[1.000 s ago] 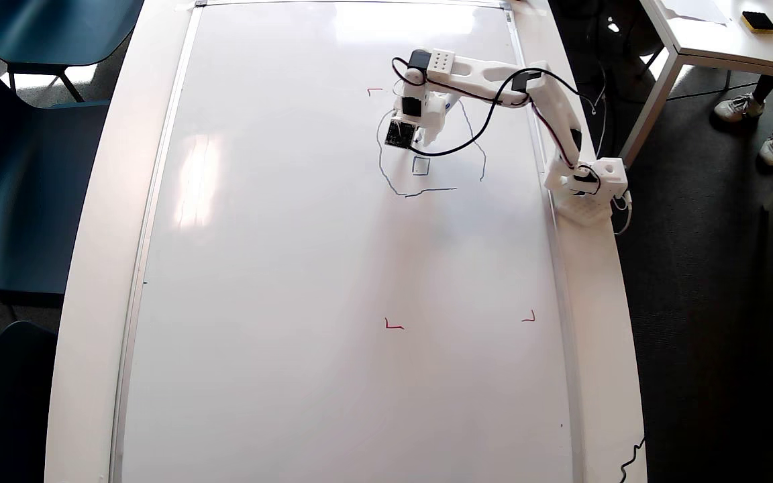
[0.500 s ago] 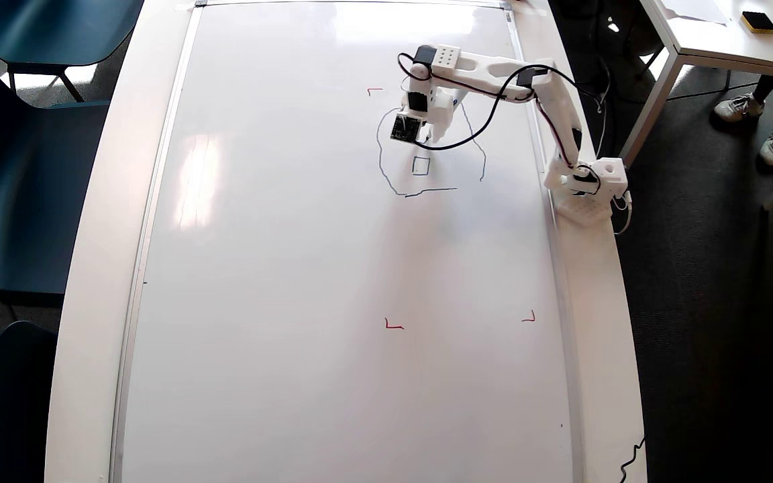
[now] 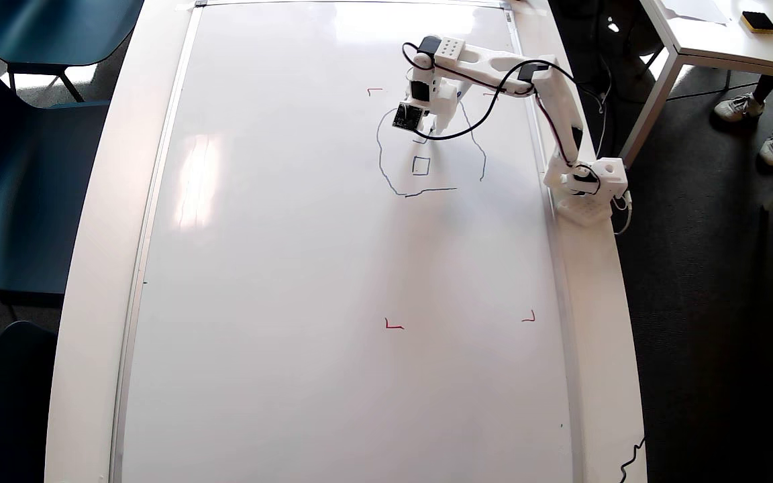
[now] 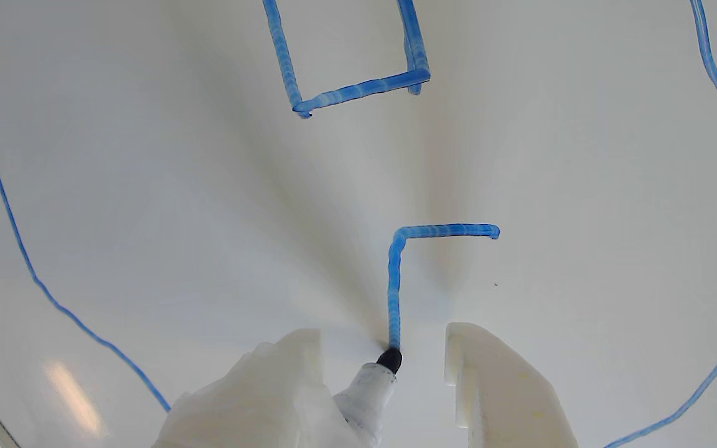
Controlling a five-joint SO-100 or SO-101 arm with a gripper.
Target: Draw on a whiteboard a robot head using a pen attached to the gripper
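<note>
The whiteboard fills the table in the overhead view. The robot head is a thin blue wobbly outline at the upper right, with one small square inside. My white gripper hovers just above that square. In the wrist view the pen is taped against the left finger. Its dark tip touches the whiteboard at the end of a fresh L-shaped blue stroke. The right finger stands apart from the pen, so the gripper is open.
Red corner marks sit on the board. The arm base is on the table's right edge. Blue chairs stand at left. A side table with a yellow eraser and a person's feet are at upper right.
The gripper has moved toward the top of the overhead view, away from the small square, leaving a new short blue stroke above it.
</note>
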